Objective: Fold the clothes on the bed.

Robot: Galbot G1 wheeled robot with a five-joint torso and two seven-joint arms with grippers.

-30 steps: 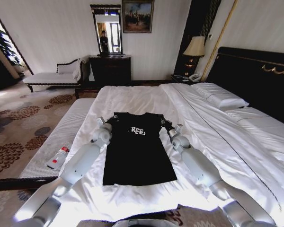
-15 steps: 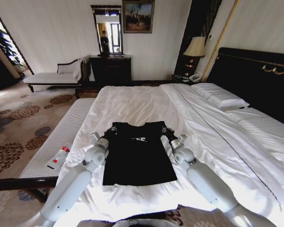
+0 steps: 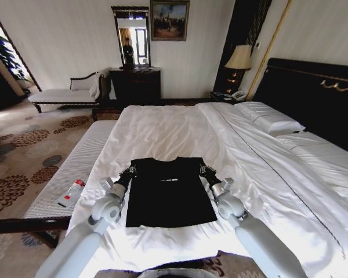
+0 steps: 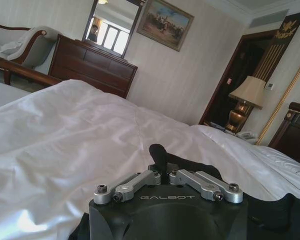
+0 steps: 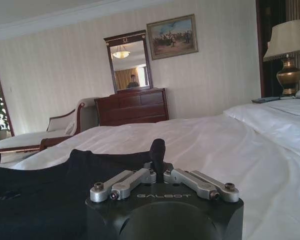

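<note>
Left pincer closed on T-shirt left shoulder; right pincer closed on right shoulder. Shirt's top edge unfolded between pincers, rest flat on bed.

Open sheet around the shirt on the bed

I see bare white sheet toward the far edge and my right; the pillows and headboard block the right edge, the striped bench with a small bottle flanks the left edge.
</note>
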